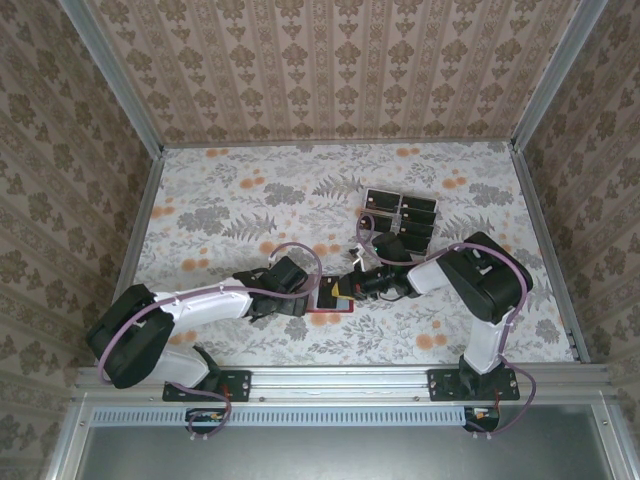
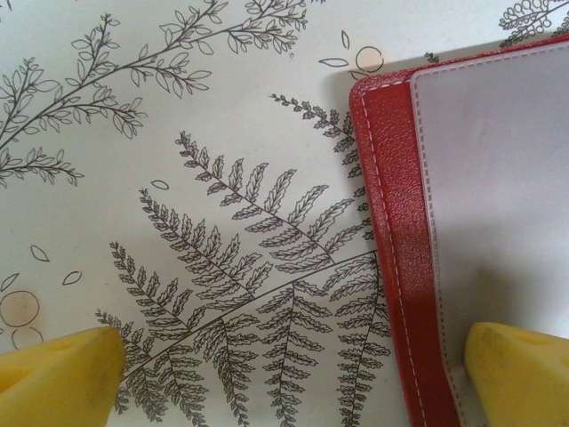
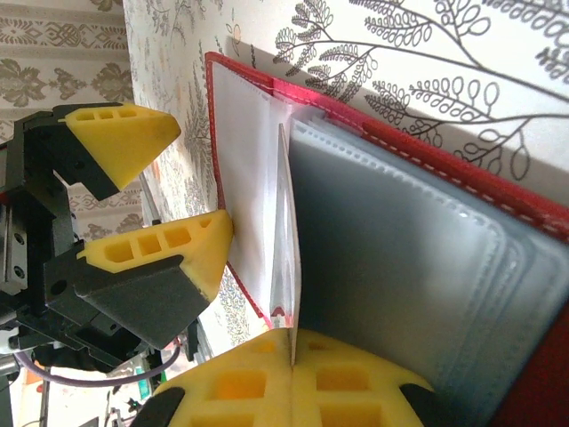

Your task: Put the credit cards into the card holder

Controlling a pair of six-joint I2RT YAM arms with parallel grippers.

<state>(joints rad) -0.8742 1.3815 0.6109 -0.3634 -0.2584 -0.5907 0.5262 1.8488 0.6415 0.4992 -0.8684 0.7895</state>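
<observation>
Top external view, your inventory: fern-and-flower tablecloth [image 1: 230, 200]; patterned wallpaper walls [image 1: 330, 70] on three sides. Red wallet [image 1: 325, 300] lies open on the cloth. Black cards [image 1: 402, 215] are stacked behind and right of the wallet, apart. Your left claw [image 2: 289, 382] is spread wide, straddling the wallet's edge and holding nothing. Your right claw [image 3: 292, 374] is pinched tight on the wallet's thin clear leaf.

We are looking into a robot test cell, a lab rig dressed up like a home. Wallpapered panels [image 1: 330, 70] in a damask print box in a table [image 1: 230, 200] covered with fern-and-flower sheeting. Bare metal posts [image 1: 112, 80] run up the corners, and an aluminium rail [image 1: 340, 378] along the near edge carries two bolted arm bases [image 1: 215, 384].
</observation>
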